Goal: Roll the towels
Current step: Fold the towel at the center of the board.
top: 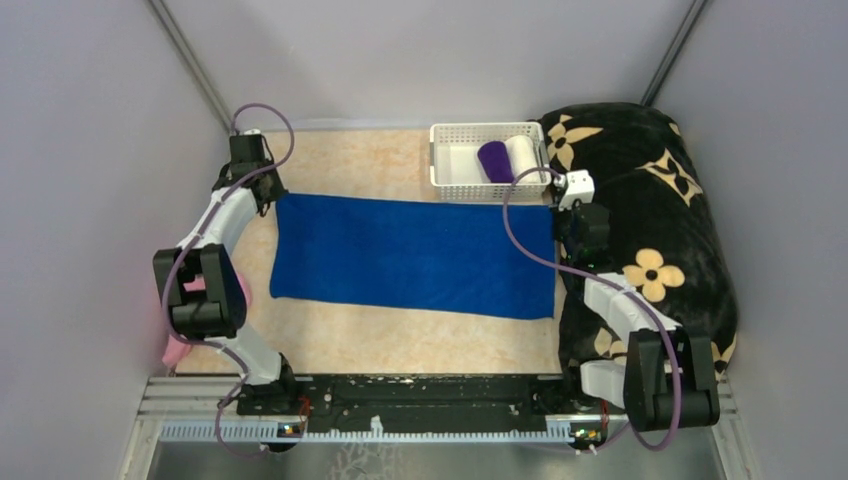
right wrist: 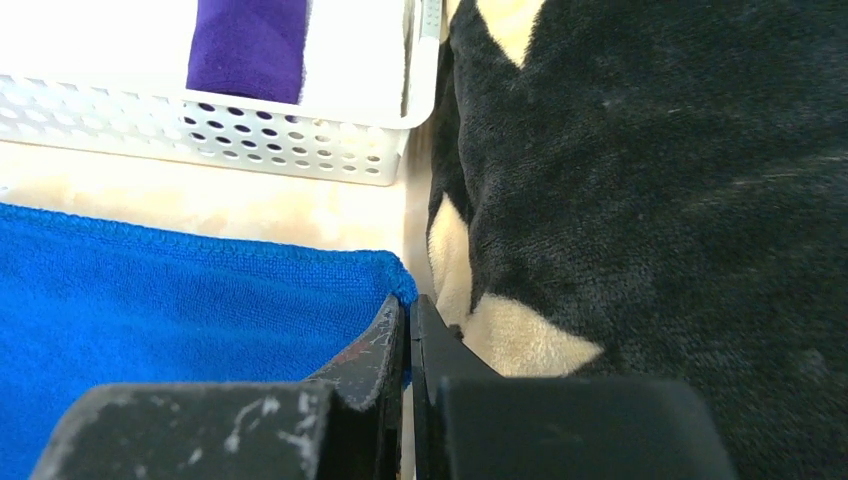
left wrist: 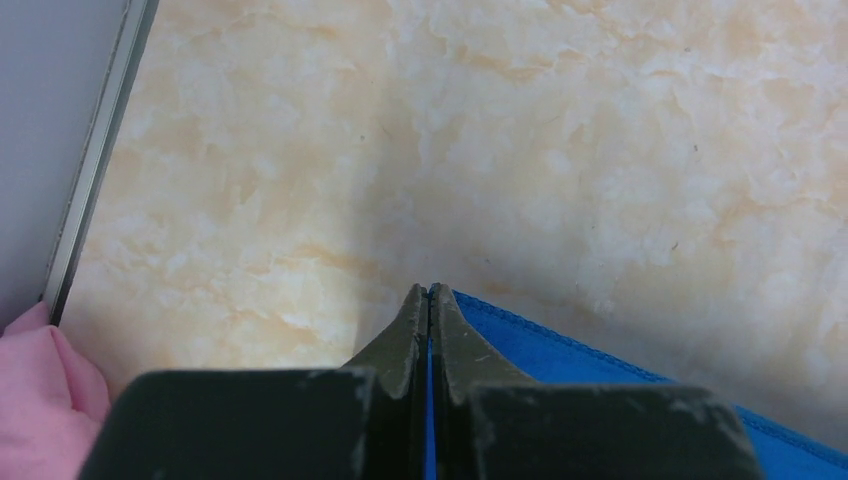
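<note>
The bright blue towel (top: 412, 255) lies spread flat across the table. My left gripper (top: 262, 190) is shut on its far left corner; in the left wrist view blue cloth (left wrist: 560, 355) shows between the closed fingers (left wrist: 428, 300). My right gripper (top: 568, 218) is shut on the far right corner (right wrist: 200, 300), with the towel edge pinched at its tips (right wrist: 408, 308). The dark purple towel (top: 494, 160) and the cream-white towel (top: 522, 156) lie rolled in the white basket (top: 450, 182). The purple roll also shows in the right wrist view (right wrist: 248, 45).
The black plush blanket with beige flowers (top: 650, 220) is heaped along the right side, touching the towel's right end and the basket (right wrist: 300, 140). A pink cloth (top: 185, 340) lies on the left table edge, also seen in the left wrist view (left wrist: 45, 380). Walls enclose the table.
</note>
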Tool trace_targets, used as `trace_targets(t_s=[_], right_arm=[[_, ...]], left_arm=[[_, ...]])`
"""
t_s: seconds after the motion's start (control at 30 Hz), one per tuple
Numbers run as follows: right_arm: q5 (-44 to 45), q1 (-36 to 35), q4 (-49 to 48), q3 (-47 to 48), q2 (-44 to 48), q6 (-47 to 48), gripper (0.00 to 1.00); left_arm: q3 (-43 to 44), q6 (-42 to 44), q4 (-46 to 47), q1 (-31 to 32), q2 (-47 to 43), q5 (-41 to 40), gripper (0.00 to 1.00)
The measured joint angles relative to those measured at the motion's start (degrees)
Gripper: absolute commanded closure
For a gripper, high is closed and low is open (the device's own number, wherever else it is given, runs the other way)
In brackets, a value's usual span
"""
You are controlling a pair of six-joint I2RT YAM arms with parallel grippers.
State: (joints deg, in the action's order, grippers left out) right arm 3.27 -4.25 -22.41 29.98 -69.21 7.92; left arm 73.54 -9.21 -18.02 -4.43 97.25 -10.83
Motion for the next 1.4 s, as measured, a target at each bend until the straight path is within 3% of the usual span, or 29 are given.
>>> trace_targets(t_s=[0.37, 0.7, 1.17, 1.4], right_arm=[[-0.9, 0.0, 7.7, -2.1, 10.0, -2.9, 1.00], [-1.0, 0.0, 12.1, -9.9, 24.3, -8.9, 1.00], [5.2, 0.0, 14.1, -18.6, 36.6, -14.6, 0.99], [5.8, 0.0, 13.9, -22.6, 42.2, -15.6, 0.91]], left_arm=[[-8.6, -2.6, -0.2, -0.6, -9.2, 1.5, 1.00], [-17.1, -6.1, -1.6, -0.7, -18.7, -0.7, 1.00], [-25.8, -13.9, -4.3, -5.7, -25.2, -1.7, 1.00], [-29.1, -16.2, -4.8, -6.0, -27.1, -1.2, 1.00]])
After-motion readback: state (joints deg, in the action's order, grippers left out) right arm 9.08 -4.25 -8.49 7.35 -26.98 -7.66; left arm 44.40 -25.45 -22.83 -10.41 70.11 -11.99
